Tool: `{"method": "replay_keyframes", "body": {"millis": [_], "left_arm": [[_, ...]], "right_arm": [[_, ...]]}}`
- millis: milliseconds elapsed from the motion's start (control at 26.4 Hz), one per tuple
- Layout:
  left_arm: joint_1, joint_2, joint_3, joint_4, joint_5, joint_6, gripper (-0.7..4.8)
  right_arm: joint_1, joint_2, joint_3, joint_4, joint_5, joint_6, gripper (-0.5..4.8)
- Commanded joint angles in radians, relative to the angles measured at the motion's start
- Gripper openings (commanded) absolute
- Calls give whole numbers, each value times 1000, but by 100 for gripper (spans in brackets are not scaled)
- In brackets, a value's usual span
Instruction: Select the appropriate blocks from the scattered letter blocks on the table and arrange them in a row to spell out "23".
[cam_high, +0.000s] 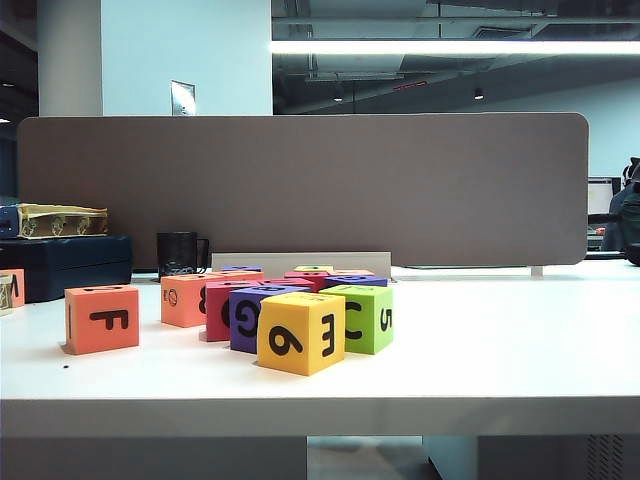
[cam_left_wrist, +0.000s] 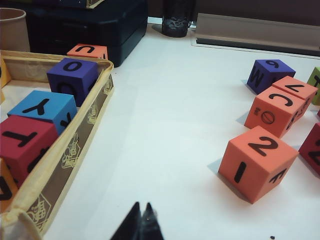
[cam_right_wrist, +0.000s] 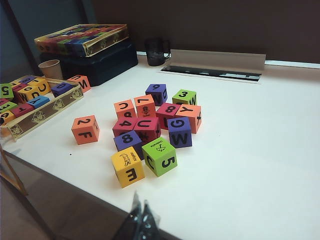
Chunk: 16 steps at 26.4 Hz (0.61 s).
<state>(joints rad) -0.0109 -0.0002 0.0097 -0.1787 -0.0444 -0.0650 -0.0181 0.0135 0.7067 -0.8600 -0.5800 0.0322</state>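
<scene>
With both claws pinched shut and empty, right claw idle, left claw should spread wide above the orange foam "2" cube (cam_right_wrist: 85, 129) standing apart on the white tabletop (cam_right_wrist: 250, 150).

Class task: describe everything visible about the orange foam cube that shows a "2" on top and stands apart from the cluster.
The orange foam cube with a black "2" on top looks matte and soft-edged. Its sides show an "F" and an "I". It sits flat on the smooth white table, alone, between the cloth-edged tray of cubes and the main cluster, touching no other block. No end effector is near it.
</scene>
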Motion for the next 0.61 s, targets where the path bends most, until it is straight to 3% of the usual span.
{"method": "replay_keyframes", "body": {"millis": [38, 152, 303, 455, 607], "left_arm": [[-2, 0, 2, -6, 104, -98, 1], [-2, 0, 5, 8, 253, -215, 3], [-2, 0, 50, 15, 382, -391, -6], [-2, 0, 143, 49, 479, -405, -6], [-2, 1, 224, 36, 478, -380, -6]], "right_arm": [[1, -10, 5, -7, -6, 1, -1], [1, -10, 5, -6, -3, 1, -1], [1, -10, 4, -8, -2, 0, -1], [1, -10, 4, -32, 0, 0, -1], [0, -10, 4, -40, 1, 0, -1]]}}
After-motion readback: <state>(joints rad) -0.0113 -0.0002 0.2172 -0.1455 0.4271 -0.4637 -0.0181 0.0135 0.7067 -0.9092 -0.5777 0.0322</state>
